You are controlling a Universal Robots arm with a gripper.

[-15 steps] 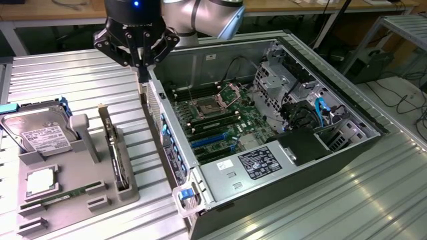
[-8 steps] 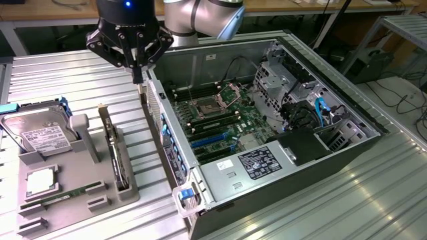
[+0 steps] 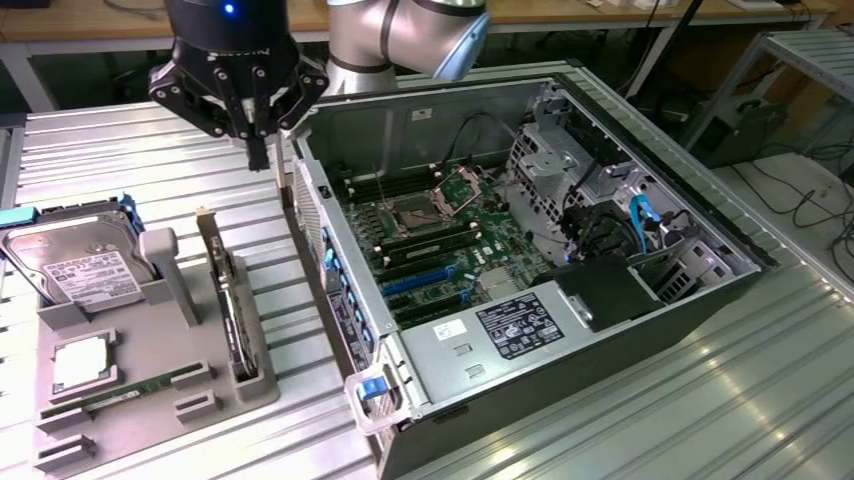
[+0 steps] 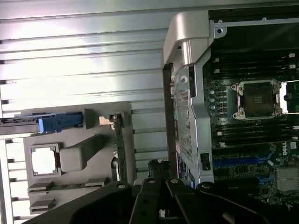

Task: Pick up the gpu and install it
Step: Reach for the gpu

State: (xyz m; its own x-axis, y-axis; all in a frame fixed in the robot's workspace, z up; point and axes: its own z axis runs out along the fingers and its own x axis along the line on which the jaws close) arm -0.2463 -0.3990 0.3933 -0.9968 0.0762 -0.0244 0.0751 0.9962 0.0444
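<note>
Your exterior view sits high and well back, looking down at a slant over the ribbed table (image 3: 120, 150). From there you get the whole open computer case (image 3: 441, 120) and the grey holder (image 3: 167, 290) beside it. Your wrist view rides on the arm (image 3: 400, 40) and looks straight down past the gripper (image 4: 159, 170) from much closer in. Both views share the case's socket end, its perforated side wall and the holder, in much the same orientation.
</note>
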